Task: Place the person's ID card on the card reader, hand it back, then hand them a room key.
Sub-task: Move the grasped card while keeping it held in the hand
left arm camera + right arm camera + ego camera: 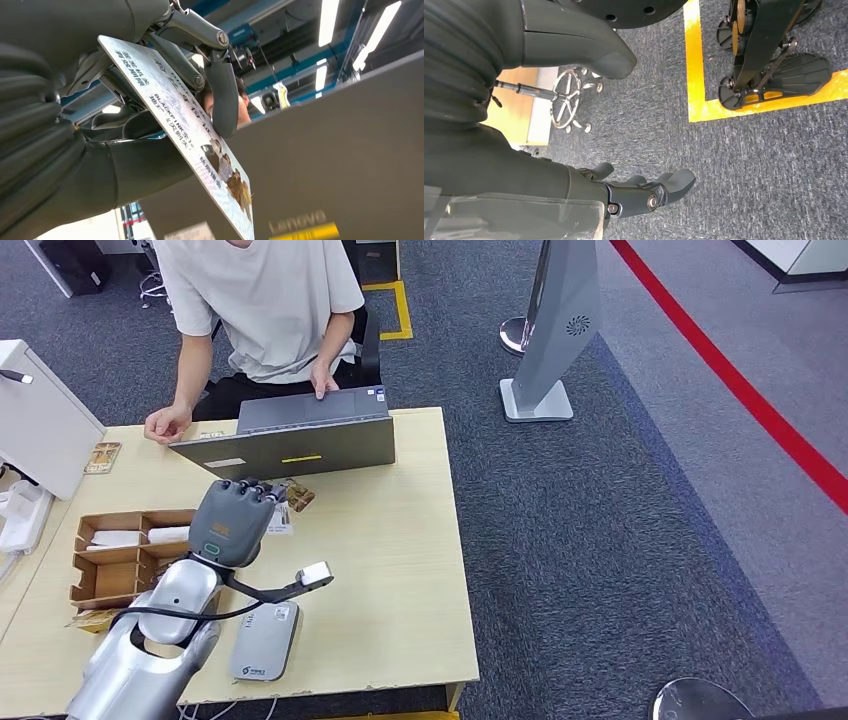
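My left hand [235, 520] hovers over the wooden table [400, 560], just in front of the laptop. It pinches the ID card [297, 498] between thumb and fingers. In the left wrist view the printed card [190, 130] slants out of the hand [75, 150], with a finger [222, 95] pressed on its face. The grey card reader [265, 642] lies flat near the table's front edge, nearer me than the hand. White packets lie in a cardboard tray [88, 592] at the left. My right hand [639, 192] hangs over the carpet, fingers apart, holding nothing.
A person [260, 310] sits behind the table, one hand [168, 425] resting on the tabletop, the other on the grey laptop [300, 440]. A white box [40, 425] stands at the far left, a small card [102, 457] beside it. A grey stand [545, 350] stands on the carpet.
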{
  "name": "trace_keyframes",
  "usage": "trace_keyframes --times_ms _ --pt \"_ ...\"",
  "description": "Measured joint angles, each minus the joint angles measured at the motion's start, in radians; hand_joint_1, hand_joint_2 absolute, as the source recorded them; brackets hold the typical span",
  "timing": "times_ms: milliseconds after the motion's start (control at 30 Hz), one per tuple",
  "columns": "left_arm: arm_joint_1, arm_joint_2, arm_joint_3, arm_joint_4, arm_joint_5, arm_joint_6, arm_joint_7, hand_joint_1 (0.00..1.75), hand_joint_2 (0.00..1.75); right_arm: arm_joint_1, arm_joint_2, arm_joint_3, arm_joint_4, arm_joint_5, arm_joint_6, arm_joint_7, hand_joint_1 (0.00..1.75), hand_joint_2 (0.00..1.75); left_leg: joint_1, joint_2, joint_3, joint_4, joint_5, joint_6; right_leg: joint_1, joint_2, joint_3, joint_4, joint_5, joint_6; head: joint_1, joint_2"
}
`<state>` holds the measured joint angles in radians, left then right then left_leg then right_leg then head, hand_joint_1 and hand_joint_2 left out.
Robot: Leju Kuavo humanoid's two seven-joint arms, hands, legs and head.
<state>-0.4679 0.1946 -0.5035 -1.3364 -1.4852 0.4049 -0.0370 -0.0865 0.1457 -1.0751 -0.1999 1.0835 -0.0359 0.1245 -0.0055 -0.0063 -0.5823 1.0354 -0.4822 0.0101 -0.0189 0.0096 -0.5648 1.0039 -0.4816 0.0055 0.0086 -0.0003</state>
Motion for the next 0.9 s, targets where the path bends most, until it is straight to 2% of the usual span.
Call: trace_keyframes --times_ms 100,333,567,900 --pt "0.085 0.004 0.000 0.008 -0.004 0.006 0.014 1.75 1.75 0.001 0.000 -0.010 0.000 -0.003 -0.002 0.001 0.00 1.75 0.000 0.000 0.000 0.000 0.000 0.000 0.000 0.000 0.000 0.000 0.000 0.000 0.000 0.000" --pt "0.155 -0.019 0.000 0.109 -0.004 0.006 0.023 1.75 1.75 0.001 0.000 -0.019 0.000 -0.001 -0.003 0.000 0.00 1.75 0.000 0.000 0.000 0.000 0.000 0.000 0.000 0.000 0.000 0.000 0.000 0.000 0.000 0.000" --pt "0.182 -0.053 0.000 0.214 -0.008 0.008 0.033 1.75 1.75 0.001 0.000 -0.020 0.000 0.000 -0.003 0.000 0.00 1.75 0.000 0.000 0.000 0.000 0.000 0.000 0.000 0.000 0.000 0.000 0.000 0.000 0.000 0.000" --pt "0.188 -0.081 0.000 0.291 -0.009 0.012 0.042 1.75 1.75 0.001 0.000 -0.020 0.000 0.007 -0.002 -0.002 0.00 1.75 0.000 0.000 0.000 0.000 0.000 0.000 0.000 0.000 0.000 0.000 0.000 0.000 0.000 0.000"
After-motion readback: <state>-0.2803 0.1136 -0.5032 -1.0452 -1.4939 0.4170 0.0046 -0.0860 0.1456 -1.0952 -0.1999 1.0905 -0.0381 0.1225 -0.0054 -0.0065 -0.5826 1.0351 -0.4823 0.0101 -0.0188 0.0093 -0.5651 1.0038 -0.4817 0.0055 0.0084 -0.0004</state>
